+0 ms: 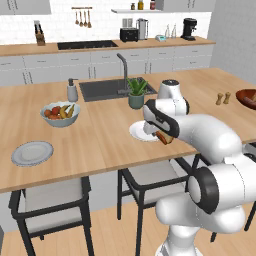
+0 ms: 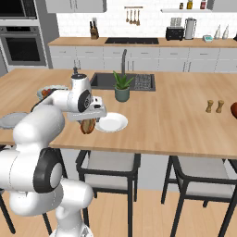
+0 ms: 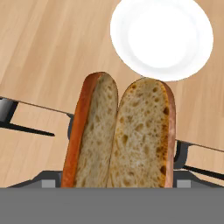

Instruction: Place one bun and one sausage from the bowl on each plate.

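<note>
Holding a split bun [image 3: 120, 133] between wide-spread jaws, cut faces turned toward the hand camera, crust orange-brown along both outer edges. Filling the lower middle of the hand view, with the white plate [image 3: 162, 37] at the upper right of that frame, bare and apart from the bun. Wooden counter [image 3: 43, 52] beneath both, dark chair frames crossing at left and right edges.

Seen from the left base view: gripper [image 1: 162, 134] at centre frame, bun [image 1: 164, 138] showing as a small orange-brown shape under the hand, just over the near rim of the white plate [image 1: 139, 131]. Second plate [image 1: 32, 152], greyish, at the left middle, well apart. Pale bowl of coloured fruit [image 1: 60, 113] above that plate. Dark reddish-brown bowl [image 1: 247, 98] cut by the right edge, with two small shakers [image 1: 223, 98] near it. Potted plant [image 1: 136, 93] just beyond the white plate, beside the sink [image 1: 107, 89]; soap dispenser [image 1: 72, 90] left of the sink.

Seen from the right base view: gripper [image 2: 88, 121] at left of centre, bun [image 2: 87, 126] hanging just beside the left rim of the white plate [image 2: 111, 122]. Reddish bowl [image 2: 234, 109] barely visible at the right edge, shakers [image 2: 215, 106] close to it. Contents of that bowl too small to tell.
</note>
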Robot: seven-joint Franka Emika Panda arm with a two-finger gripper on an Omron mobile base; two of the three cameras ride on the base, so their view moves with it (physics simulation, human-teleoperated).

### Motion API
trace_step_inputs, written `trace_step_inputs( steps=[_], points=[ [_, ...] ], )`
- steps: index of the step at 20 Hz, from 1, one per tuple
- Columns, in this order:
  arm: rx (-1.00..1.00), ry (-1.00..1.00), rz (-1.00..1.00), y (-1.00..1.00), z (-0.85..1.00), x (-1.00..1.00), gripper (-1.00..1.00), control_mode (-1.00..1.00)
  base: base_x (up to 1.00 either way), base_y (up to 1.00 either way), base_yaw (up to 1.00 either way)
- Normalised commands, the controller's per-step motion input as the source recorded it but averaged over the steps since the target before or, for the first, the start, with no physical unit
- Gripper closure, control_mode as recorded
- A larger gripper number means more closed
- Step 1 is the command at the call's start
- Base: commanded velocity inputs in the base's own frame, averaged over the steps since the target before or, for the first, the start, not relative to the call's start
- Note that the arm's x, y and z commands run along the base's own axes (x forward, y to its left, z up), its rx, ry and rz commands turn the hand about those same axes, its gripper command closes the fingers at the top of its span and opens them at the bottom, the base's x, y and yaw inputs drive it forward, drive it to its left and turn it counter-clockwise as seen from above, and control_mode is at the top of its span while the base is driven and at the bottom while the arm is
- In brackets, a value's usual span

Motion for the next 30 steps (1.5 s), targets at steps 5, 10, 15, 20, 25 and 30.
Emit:
trace_step_inputs(
  steps=[5,10,15,20,25,30],
  points=[
    [0.07,0.03,-0.08,-0.01,-0.21,1.00,1.00,-1.00,0.00,0.00,0.00],
    [0.00,0.04,-0.13,0.00,-0.27,1.00,1.00,-1.00,0.00,0.00,0.00],
    [0.00,0.08,-0.13,0.00,-0.53,1.00,1.00,-1.00,0.00,0.00,0.00],
    [0.00,0.05,-0.11,0.00,-0.42,0.95,1.00,-1.00,0.00,0.00,0.00],
    [0.00,0.00,-0.07,0.00,-0.42,0.37,-1.00,-1.00,0.00,0.00,0.00],
    [0.00,0.00,-0.05,0.00,-0.14,0.11,-1.00,-1.00,0.00,0.00,0.00]
  ],
)
